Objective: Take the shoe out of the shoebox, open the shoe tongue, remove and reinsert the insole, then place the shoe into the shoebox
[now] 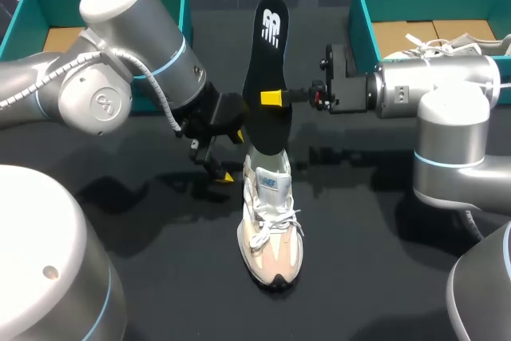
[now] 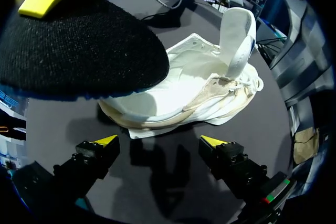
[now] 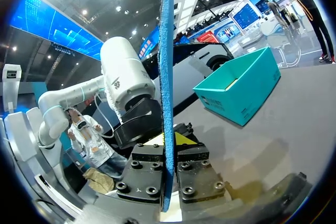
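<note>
The shoe stands upright on its sole at the middle of the black table, toe toward 6 o'clock and heel toward 12 o'clock. Its laces are loose, and in the left wrist view its tongue is raised clear of the opening.

The insole is out of the shoe. It hangs nearly upright above the heel, its long axis running 12 to 6 o'clock, black top face with a white logo toward the head camera. Whether its lower end touches the heel collar cannot be told.

Your right gripper comes in from 3 o'clock and is clamped on the insole about midway along it, one finger on each face; the right wrist view shows the blue edge pinched between the two finger blocks.

Your left gripper sits low over the table at 10 o'clock from the shoe, beside the heel. Its jaws stand well apart with nothing between them and do not touch the shoe.

A teal shoebox sits at 10 o'clock on the table, partly hidden by your left arm. A second teal shoebox sits at 2 o'clock and holds another white shoe, partly behind your right arm.
</note>
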